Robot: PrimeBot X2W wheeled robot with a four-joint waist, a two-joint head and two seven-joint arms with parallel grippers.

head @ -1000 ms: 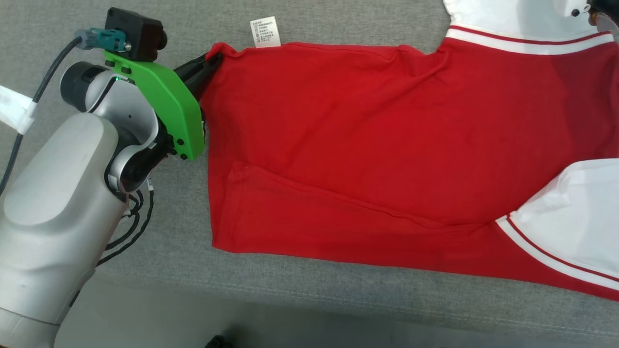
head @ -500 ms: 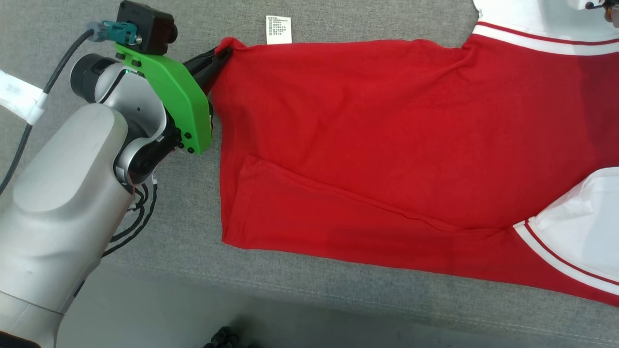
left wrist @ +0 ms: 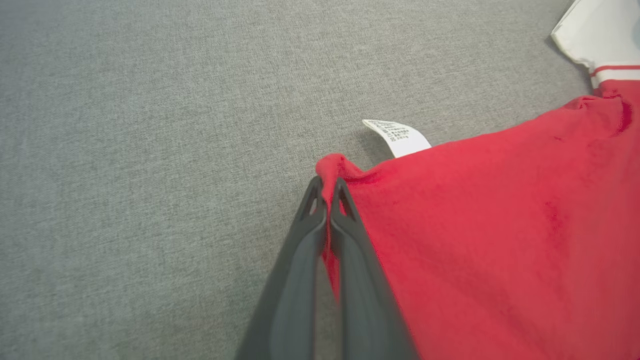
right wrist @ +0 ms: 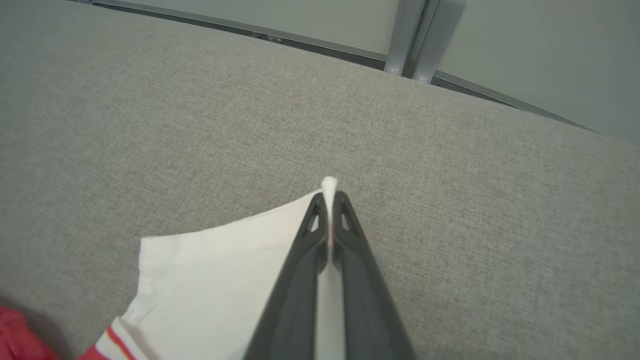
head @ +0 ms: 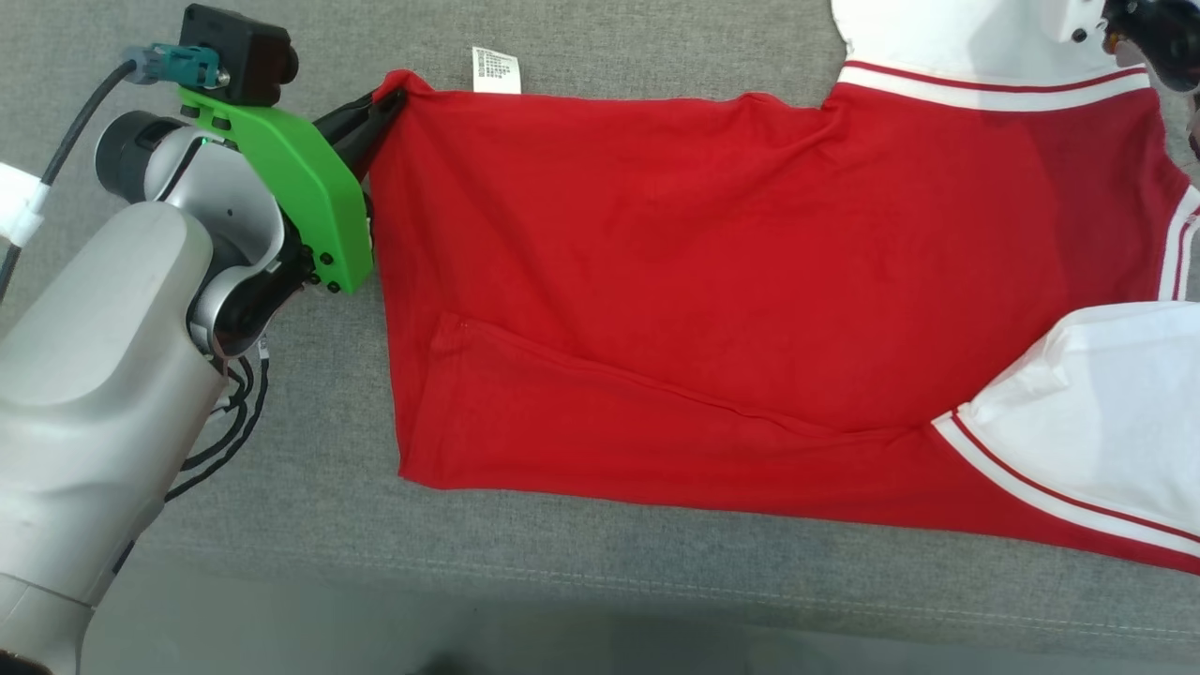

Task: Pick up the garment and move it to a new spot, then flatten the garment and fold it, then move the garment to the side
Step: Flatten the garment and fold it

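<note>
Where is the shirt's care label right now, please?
Head view, upper left: the care label pokes from the far edge of the red shirt, right of the corner the left hand pinches.

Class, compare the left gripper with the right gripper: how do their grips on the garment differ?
The left gripper pinches a red corner of the garment; the right gripper pinches the edge of a white sleeve. A white label lies beside the left gripper's pinch; bare grey surface lies beyond the right gripper's. Both are shut on fabric.
</note>
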